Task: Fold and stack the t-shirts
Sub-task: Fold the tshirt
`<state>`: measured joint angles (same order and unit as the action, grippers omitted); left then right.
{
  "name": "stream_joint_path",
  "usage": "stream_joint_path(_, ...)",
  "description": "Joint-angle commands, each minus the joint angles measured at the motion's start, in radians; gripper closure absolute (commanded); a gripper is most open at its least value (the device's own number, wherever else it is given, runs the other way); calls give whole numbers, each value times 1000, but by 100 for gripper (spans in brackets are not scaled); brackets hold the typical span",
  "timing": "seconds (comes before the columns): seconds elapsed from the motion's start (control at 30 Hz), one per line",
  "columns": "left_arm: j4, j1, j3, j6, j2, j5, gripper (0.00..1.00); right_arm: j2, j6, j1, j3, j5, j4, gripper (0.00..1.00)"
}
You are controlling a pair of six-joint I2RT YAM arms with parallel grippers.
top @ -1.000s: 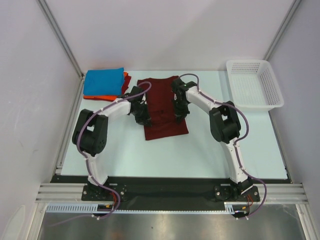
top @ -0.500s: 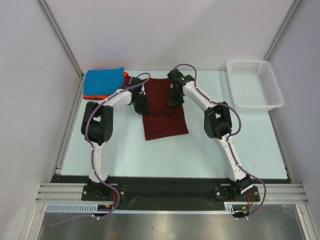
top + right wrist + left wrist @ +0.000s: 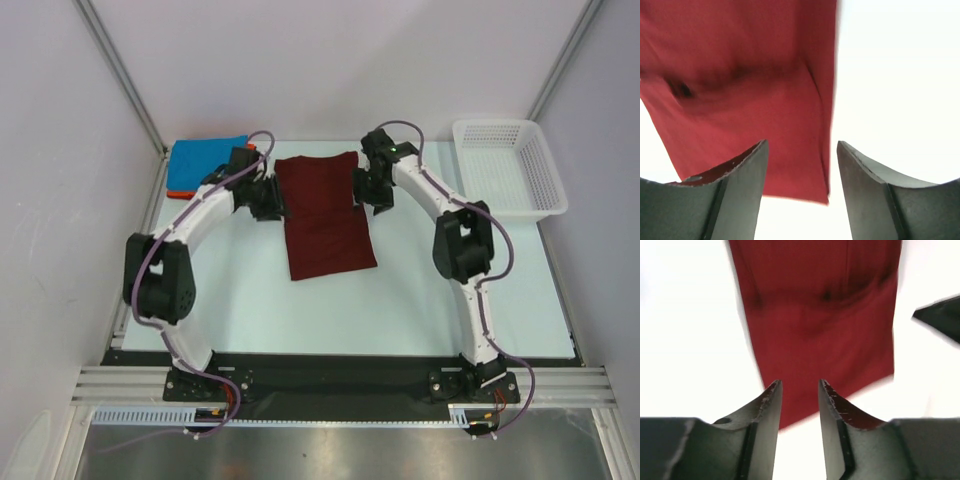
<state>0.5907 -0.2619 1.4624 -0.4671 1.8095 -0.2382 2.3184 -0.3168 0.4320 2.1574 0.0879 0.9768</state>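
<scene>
The dark maroon t-shirt (image 3: 322, 215) lies flat on the table as a long folded rectangle. It also fills the top of the left wrist view (image 3: 820, 315) and of the right wrist view (image 3: 740, 90). My left gripper (image 3: 270, 200) hovers at its far left edge, open (image 3: 799, 383), with nothing between its fingers. At the far right edge my right gripper (image 3: 368, 190) is open wider (image 3: 801, 143) and is also empty. The blue t-shirt (image 3: 205, 160) lies folded on top of the orange-red t-shirt (image 3: 178, 191) at the far left corner.
A white mesh basket (image 3: 505, 165) stands at the far right corner. Metal frame posts and pale walls close in the table on the left, right and back. The tip of the other gripper (image 3: 940, 315) shows at the right of the left wrist view.
Both grippers have opened and let go of the maroon cloth. They have drawn apart and back to the shirt's far side edges. The shirt now lies as a tidier rectangle.
</scene>
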Motion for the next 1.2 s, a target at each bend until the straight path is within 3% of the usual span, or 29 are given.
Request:
stream_joint_path(0.0, -38, -5, -209, -18, -140, -133, 59, -225, 39, -12, -241, 128, -53, 36)
stream_joint_path(0.03, -70, -5, -291, -18, -165, -136, 57, -250, 63, -12, -295, 137, -119, 31)
stream_joint_path(0.2, -126, -3, -440, -67, -260, -229, 56, -287, 51, -72, -470, 274, -137, 34)
stream_joint_path(0.37, -180, -5, -545, -108, -274, -277, 46, -382, 25, -93, -712, 369, -248, 32)
stream_joint_path(0.5, -244, -5, -605, -166, -283, -280, 35, -416, -18, -124, -815, 446, -328, 31)
stream_joint_path(0.7, -368, -7, -750, -309, -269, -291, 35, -415, -71, -159, -907, 524, -417, 32)
stream_joint_path(0.83, -367, -5, -737, -321, -197, -276, 40, -390, -93, -180, -927, 527, -451, 35)
stream_joint_path(1.17, -376, 1, -741, -343, -165, -220, 38, -343, -71, -213, -907, 581, -426, 40)
